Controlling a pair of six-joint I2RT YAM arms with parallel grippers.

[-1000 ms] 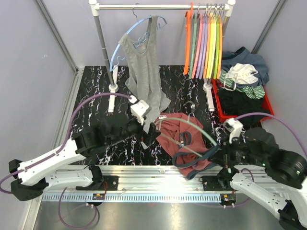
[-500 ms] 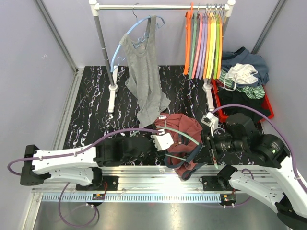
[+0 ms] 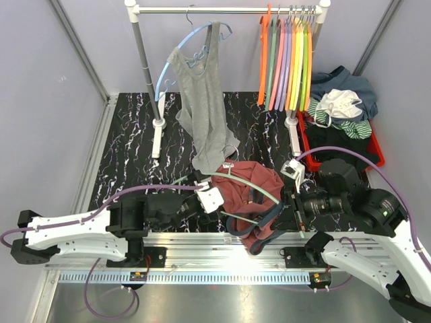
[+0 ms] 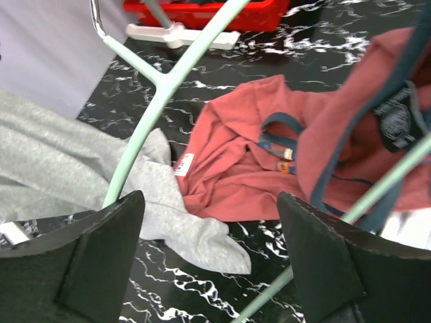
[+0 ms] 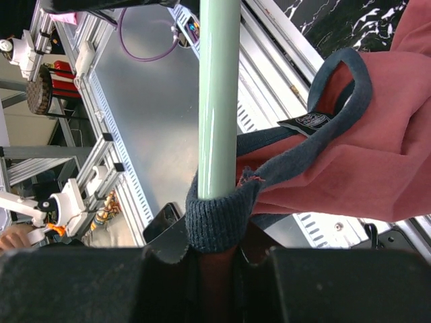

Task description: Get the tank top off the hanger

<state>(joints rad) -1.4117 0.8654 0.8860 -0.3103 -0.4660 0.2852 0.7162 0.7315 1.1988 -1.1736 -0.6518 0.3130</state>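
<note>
At the near edge of the table (image 3: 135,161), the right fingers (image 5: 168,245) are clamped on one end of the green hanger (image 5: 219,101), with a navy-trimmed strap of the red tank top (image 5: 377,155) looped round it there. The left fingers (image 4: 101,249) are spread wide on either side of the hanger's other arm, perhaps not touching it. The tank top is still on the hanger, sagging onto the table. Behind it, a grey top (image 3: 202,101) hangs from a blue hanger (image 3: 165,67) on the rail (image 3: 229,9), its hem reaching the table. A red bin (image 3: 376,149) of clothes sits far right.
</note>
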